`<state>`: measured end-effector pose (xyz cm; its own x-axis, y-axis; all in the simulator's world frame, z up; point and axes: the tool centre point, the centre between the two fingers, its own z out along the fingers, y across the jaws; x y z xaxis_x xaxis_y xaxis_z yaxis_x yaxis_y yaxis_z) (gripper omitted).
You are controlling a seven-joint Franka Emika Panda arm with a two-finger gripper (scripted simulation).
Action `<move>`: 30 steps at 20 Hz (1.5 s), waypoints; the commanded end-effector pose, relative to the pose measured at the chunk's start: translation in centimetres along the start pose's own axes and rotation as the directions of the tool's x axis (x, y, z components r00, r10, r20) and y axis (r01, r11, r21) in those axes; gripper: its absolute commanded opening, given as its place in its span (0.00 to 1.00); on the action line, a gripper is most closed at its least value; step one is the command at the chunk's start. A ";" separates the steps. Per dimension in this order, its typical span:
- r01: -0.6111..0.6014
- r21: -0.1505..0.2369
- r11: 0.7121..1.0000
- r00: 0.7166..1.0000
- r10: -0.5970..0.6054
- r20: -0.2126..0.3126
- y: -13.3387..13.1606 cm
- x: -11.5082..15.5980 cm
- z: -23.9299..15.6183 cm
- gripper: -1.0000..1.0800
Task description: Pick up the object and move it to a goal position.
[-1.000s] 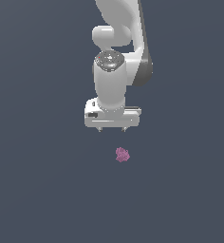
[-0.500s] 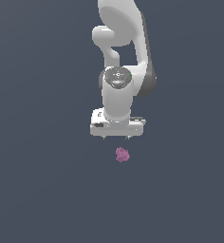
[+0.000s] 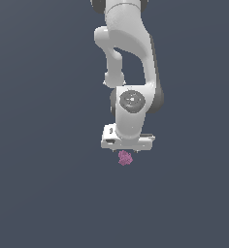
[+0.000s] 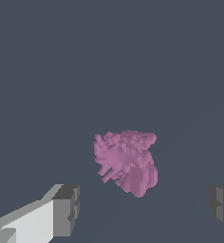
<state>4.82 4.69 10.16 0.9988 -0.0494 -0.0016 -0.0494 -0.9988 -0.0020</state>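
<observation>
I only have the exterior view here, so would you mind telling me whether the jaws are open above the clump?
Observer: Yes. The wrist view shows both fingers spread wide, and the clump is not touched by either.
Operator: Thank you. Is the clump lined up with the gap?
Observer: It sits roughly midway between the two fingers, ahead of the gripper.
Operator: What does its surface look like up close?
Observer: Lumpy and irregular, with small bumps and a short stub poking out on one side.
</observation>
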 end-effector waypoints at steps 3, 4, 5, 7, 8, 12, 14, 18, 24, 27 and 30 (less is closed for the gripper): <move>-0.007 -0.002 1.000 1.000 0.007 -0.002 -0.6 0.3 1.0 0.96; -0.008 -0.002 1.000 1.000 0.008 -0.002 -0.6 0.4 1.1 0.96; -0.008 -0.002 1.000 1.000 0.008 -0.002 -0.6 0.4 1.1 0.96; -0.006 -0.002 1.000 1.000 0.006 0.000 -0.6 0.3 1.1 0.96; -0.006 -0.002 1.000 1.000 0.006 0.000 -0.6 0.3 1.2 0.96; -0.006 -0.002 1.000 1.000 0.006 0.000 -0.6 0.3 2.4 0.96; -0.007 -0.002 1.000 1.000 0.007 -0.001 -0.6 0.2 3.4 0.96; -0.007 -0.002 1.000 1.000 0.007 -0.001 -0.6 0.2 5.4 0.96; -0.008 -0.002 1.000 1.000 0.008 -0.002 -0.6 0.4 6.1 0.96; -0.008 -0.002 1.000 1.000 0.008 -0.002 -0.6 0.4 6.1 0.00; -0.008 -0.002 1.000 1.000 0.008 -0.002 -0.6 0.4 6.1 0.00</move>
<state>5.21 5.27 4.05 0.9984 -0.0573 0.0000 -0.0573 -0.9984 0.0000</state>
